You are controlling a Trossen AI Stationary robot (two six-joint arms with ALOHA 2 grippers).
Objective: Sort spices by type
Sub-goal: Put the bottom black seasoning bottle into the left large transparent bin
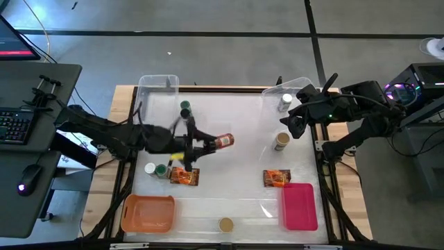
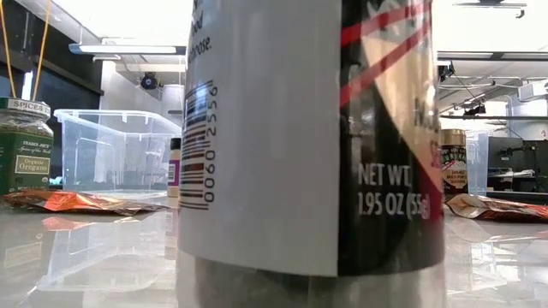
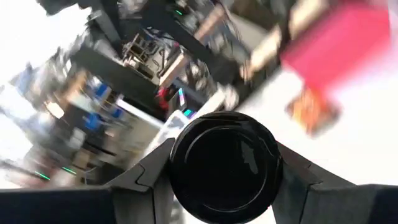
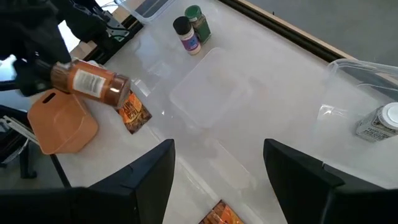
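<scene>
Red-labelled spice jar (image 1: 223,142) lies sideways, clamped by its lid in the left gripper (image 1: 205,146) above the table. A loose hold could drop it onto the bare table. Right gripper (image 1: 294,125) hovers parted, empty.

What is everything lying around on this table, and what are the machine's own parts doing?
clear tubs: two, see-through, the table's two far corners
orange tray: one, near left corner
pink tray: one, near right corner
foil packets: two, orange-red, one left of centre, one by the pink tray
green-lidded jars: two, one near the left tub, one by the left packet
dark-lidded jar: one, beside the far green one
white-lidded jars: two, one on the left, one in the right tub
tan-lidded jars: two, one on the right, one at the near edge
red-brown jar: one, held sideways over the centre
left gripper: shut on the red-brown jar
right gripper: open, empty, by the right tub
</scene>
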